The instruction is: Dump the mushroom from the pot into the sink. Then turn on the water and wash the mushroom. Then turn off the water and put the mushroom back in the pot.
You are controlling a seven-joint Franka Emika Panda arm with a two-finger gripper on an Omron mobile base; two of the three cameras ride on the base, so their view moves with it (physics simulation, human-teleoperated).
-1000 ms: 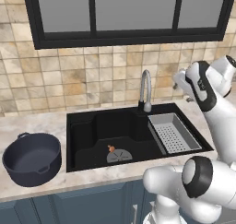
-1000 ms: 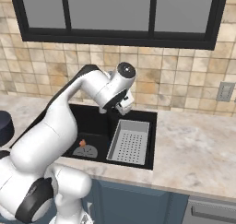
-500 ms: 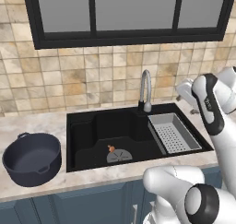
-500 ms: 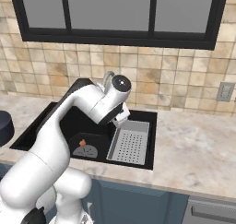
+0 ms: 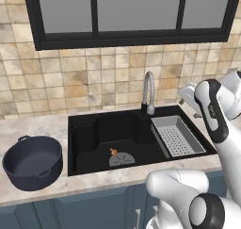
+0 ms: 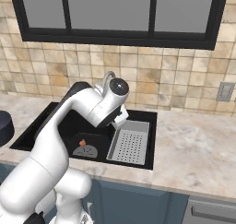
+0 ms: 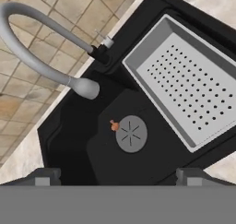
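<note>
The mushroom (image 7: 114,125), a tiny orange-brown lump, lies on the floor of the black sink (image 7: 69,140) at the edge of the round grey drain (image 7: 131,133). It also shows as the mushroom (image 5: 113,152) in the sink (image 5: 89,134), and as the mushroom (image 6: 83,143) from the right. The dark pot (image 5: 32,162) stands with nothing in it on the counter left of the sink. My gripper (image 7: 117,176) hangs high above the basin, open, fingertips wide apart with nothing between them. No water runs from the faucet (image 7: 41,43).
A grey perforated strainer tray (image 5: 177,135) fills the sink's right part. The curved faucet (image 5: 148,94) rises behind the basin against the tiled wall. My arm's elbow (image 6: 87,108) reaches across the sink in the right base view. Marble counter (image 6: 198,149) runs right.
My hand has sunk a little and come forward over the sink's right side. The jaws stay open. Mushroom and pot have not moved.
</note>
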